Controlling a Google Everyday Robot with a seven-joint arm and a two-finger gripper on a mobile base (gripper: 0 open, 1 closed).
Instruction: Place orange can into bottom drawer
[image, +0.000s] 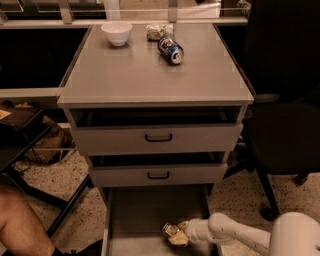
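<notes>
Your pincer (176, 235) was clenched on the orange can (170, 229), low inside the open bottom drawer (145, 210), near its front right. I could not tell whether the can touched the floor. Your best course was to lower it gently, release only once it rested, then withdraw clear of the middle drawer (158, 175). No label was legible, not even on the dark blue can (171, 50) on the worktop (125, 75).

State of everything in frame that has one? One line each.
bottom drawer: pulled open.
top drawer: mostly in, dark gap above its front.
middle drawer: same.
orange can: held low inside the bottom drawer; contact with the floor unclear.
gripper: inside the bottom drawer, right front, jaws closed on the orange can.
blue can: on its side on the cabinet top.
white bowl: upright.
packet: lying behind the blue can.
</notes>
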